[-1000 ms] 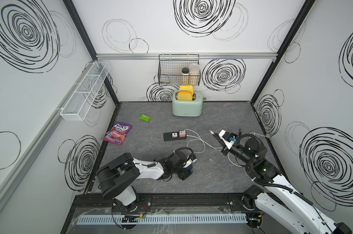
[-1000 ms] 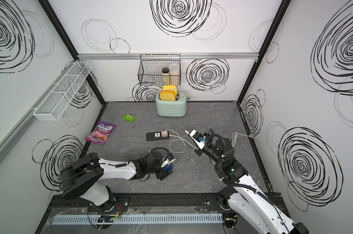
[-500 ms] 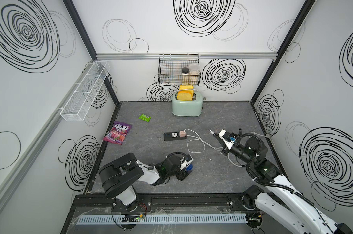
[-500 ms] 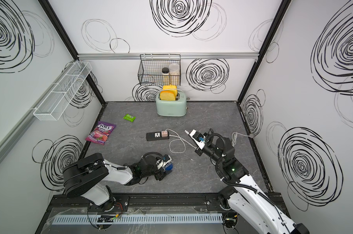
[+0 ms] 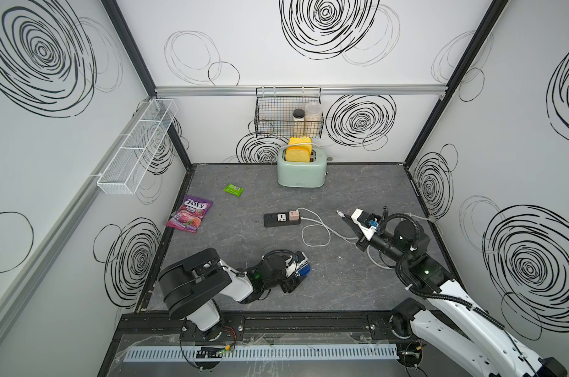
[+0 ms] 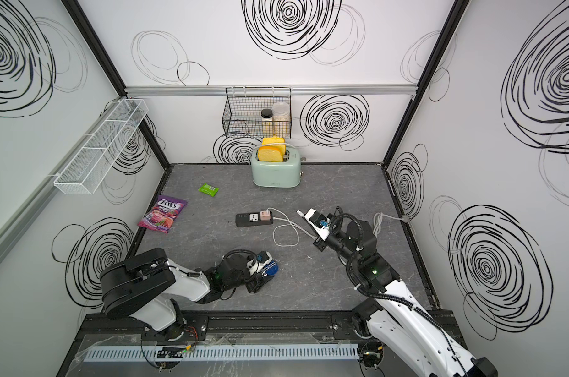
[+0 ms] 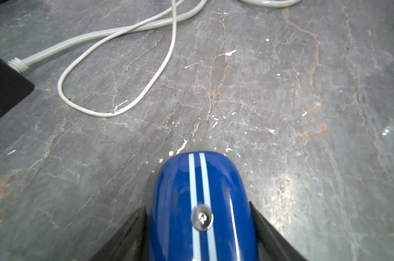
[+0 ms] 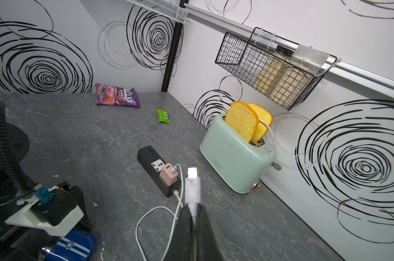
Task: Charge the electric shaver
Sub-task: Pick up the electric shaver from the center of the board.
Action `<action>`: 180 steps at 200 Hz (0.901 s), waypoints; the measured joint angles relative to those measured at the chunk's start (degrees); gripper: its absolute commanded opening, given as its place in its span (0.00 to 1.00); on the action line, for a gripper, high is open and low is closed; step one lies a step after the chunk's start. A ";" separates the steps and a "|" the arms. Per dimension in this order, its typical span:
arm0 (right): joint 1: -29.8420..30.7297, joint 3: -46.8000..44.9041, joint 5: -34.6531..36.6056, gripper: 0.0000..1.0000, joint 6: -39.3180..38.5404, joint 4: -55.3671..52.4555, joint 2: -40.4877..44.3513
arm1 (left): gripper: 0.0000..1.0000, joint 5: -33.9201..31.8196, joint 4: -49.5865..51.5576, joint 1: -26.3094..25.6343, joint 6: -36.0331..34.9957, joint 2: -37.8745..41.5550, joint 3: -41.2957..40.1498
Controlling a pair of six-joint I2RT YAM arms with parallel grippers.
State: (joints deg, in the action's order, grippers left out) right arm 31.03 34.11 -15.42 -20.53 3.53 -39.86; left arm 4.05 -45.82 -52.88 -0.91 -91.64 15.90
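Two arms share the grey marbled table [image 5: 341,182]. The left gripper [image 5: 296,273] lies low on it, jaws set wide to either flank of the electric shaver [image 7: 200,192], which rests flat between them with its rounded blue end poking out past the fingertips; the black fingers [image 7: 132,228] sit right against its sides, but whether they already press I cannot tell. Well apart from that hand, toward the back wall, lies the black power strip [image 5: 281,219], with the pink charger adapter [image 5: 293,215] plugged in; the white charging cable [image 5: 315,236] loops from it to the right gripper [image 8: 192,211], which is pinched tight on the cable just behind its USB plug [image 8: 192,180], clear of the table.

Likely risks: the glossy, curved shell could squirt out of a squeeze across its sides, or tilt as it lifts; the plug could twist in so narrow a pinch and miss the port; the slack loop could snag and drag the strip.
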 measured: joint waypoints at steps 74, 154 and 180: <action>-0.04 0.00 -0.04 0.00 0.02 0.00 0.00 | 0.59 1.68 0.28 0.00 -1.14 -1.95 2.23; -0.04 0.07 -0.35 0.00 0.00 -0.52 -0.48 | 0.00 3.26 5.03 1.57 -1.31 3.50 1.53; -0.04 2.43 -2.25 0.00 0.00 -4.72 -3.63 | 0.00 7.91 9.70 5.92 -2.75 13.40 2.38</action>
State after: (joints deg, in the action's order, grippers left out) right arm 30.98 36.53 -17.67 -20.53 -1.19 -43.48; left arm 11.97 -36.12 -46.96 -3.66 -78.24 18.28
